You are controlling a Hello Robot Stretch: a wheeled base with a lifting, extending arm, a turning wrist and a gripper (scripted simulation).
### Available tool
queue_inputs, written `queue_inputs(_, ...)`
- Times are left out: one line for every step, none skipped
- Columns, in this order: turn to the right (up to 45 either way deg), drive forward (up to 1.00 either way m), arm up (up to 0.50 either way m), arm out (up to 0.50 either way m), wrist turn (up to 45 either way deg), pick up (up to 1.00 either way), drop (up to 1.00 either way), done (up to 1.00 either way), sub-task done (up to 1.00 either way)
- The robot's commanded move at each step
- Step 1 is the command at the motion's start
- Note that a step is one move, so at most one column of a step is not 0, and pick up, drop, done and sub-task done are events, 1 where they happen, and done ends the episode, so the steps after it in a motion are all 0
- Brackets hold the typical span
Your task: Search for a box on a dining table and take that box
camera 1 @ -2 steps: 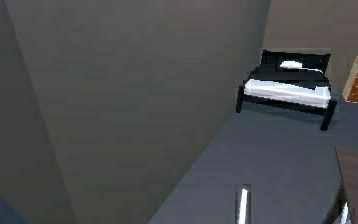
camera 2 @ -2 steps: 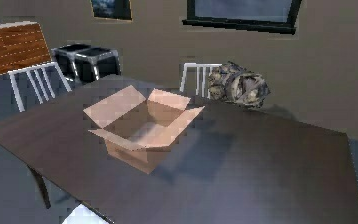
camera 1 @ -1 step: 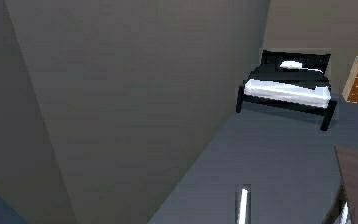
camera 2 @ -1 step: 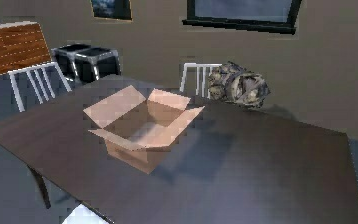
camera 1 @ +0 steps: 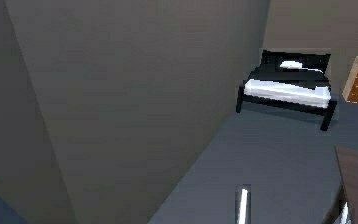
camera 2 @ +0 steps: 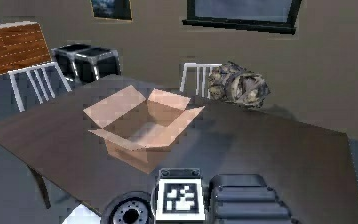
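Observation:
An open cardboard box (camera 2: 142, 125) with its flaps spread stands on the dark dining table (camera 2: 287, 150), left of the table's middle, in the arm side view. At that view's bottom edge a white square with black marks (camera 2: 180, 197) shows. Right of it sits the gripper's dark rounded body (camera 2: 127, 211), low in front of the table's near edge. I cannot make out its far end, so I cannot tell whether it holds anything.
A mottled grey-brown lump (camera 2: 239, 84) lies at the table's far side. White chairs (camera 2: 39, 82) (camera 2: 199, 76) stand around it, with black cases (camera 2: 85, 62) and a wooden dresser (camera 2: 15, 48) behind. The forward view has a grey wall (camera 1: 117, 100), a black-framed bed (camera 1: 287, 90) and dark floor.

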Motion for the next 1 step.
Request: queue_inputs(0.0,0.00,0.00,0.24,0.0,0.00,0.00,0.00,0.00)
